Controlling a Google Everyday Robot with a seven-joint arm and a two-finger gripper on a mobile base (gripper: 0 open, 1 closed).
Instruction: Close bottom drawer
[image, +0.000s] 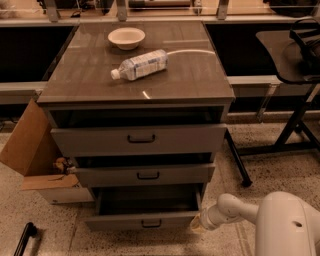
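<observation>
The bottom drawer (145, 221) is the lowest of three in a grey-brown cabinet (135, 90). It has a slim front with a small black bar handle (151, 224). It stands partly pulled out, and its dark inside (147, 199) shows. My gripper (196, 223) is at the end of a white arm that comes in from the lower right. It is at the right end of the drawer's front, touching or almost touching it.
The top drawer (140, 139) and middle drawer (145, 174) also stand a little open. A plastic bottle (140, 65) and a white bowl (126, 37) lie on the cabinet top. An open cardboard box (35, 155) stands at the left. A black stand's legs (280, 140) are at the right.
</observation>
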